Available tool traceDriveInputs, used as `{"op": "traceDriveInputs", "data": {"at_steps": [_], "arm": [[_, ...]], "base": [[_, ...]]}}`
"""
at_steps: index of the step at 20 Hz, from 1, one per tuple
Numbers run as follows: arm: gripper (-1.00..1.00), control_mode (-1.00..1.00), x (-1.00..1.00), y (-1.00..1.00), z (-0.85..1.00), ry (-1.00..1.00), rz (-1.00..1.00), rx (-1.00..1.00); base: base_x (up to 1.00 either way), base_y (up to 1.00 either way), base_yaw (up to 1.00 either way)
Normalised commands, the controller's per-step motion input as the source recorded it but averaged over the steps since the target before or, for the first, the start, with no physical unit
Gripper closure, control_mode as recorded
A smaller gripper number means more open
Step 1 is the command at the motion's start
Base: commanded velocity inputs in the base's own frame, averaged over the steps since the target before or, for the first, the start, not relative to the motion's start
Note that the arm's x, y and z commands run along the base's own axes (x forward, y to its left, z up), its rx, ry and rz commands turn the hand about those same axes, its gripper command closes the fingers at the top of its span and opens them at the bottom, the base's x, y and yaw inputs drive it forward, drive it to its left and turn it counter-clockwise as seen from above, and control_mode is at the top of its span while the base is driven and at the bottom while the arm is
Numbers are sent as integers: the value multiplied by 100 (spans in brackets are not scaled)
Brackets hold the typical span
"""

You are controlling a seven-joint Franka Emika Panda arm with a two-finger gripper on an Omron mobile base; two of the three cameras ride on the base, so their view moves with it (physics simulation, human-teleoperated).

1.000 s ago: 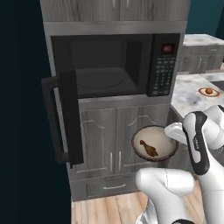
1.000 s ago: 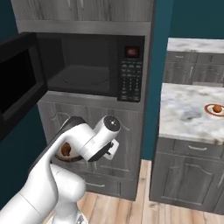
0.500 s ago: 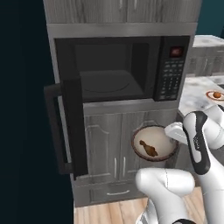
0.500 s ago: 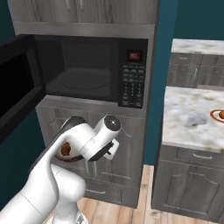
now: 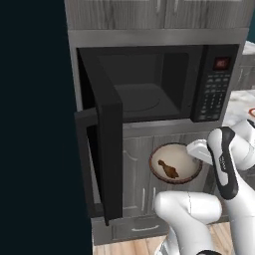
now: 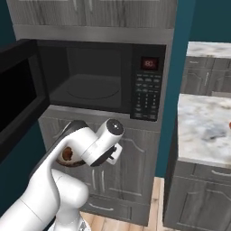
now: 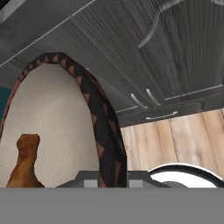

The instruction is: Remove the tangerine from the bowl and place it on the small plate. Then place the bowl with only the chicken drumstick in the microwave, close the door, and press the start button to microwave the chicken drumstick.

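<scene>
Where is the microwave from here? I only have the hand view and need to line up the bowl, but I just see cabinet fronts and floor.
Observer: The microwave is above the bowl, which is held in front of the grey cabinet doors under it.
Operator: Is its door open?
Observer: Yes. The door is swung out to the left, and the cavity looks empty.
Operator: I can see part of a drumstick. Is anything else in the bowl?
Observer: No. Only the chicken drumstick lies in it.
</scene>
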Motion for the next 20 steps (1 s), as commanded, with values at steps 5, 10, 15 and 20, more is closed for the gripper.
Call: {"op": "traceDriveInputs", "data": {"at_steps": [5, 10, 15, 20], "arm": [[100, 100, 0, 0, 0, 0, 0, 0], [100, 100, 0, 0, 0, 0, 0, 0], [100, 100, 0, 0, 0, 0, 0, 0], [100, 100, 0, 0, 0, 0, 0, 0]], "base": [[16, -19, 0], [33, 0, -5], [27, 0, -3], [0, -2, 0]]}}
